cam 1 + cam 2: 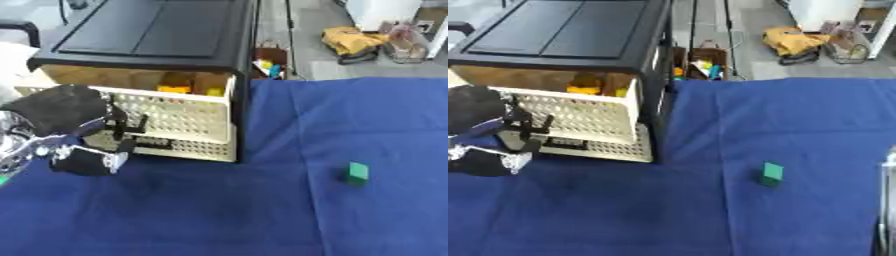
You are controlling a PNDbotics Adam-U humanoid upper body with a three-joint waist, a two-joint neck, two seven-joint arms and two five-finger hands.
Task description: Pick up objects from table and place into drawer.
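A small green block [357, 173] stands alone on the blue cloth, right of centre. The cream perforated drawer [188, 117] is pulled out of the black cabinet [149, 30], and yellow and orange items [175, 86] lie inside it. My left hand [83, 127] is at the drawer's front panel, its dark fingers [122, 127] curled against the panel beside the dark handle slot [153, 142]. A silver sliver of my right arm [888, 200] shows at the right edge of the right eye view; its hand cannot be made out. The green block is far from both hands.
The blue cloth [219, 215] covers the table in front of the cabinet. Behind the table, on the floor, stand a box of small coloured items [700, 64], a yellow bundle [354, 40] and a wire basket [846, 47].
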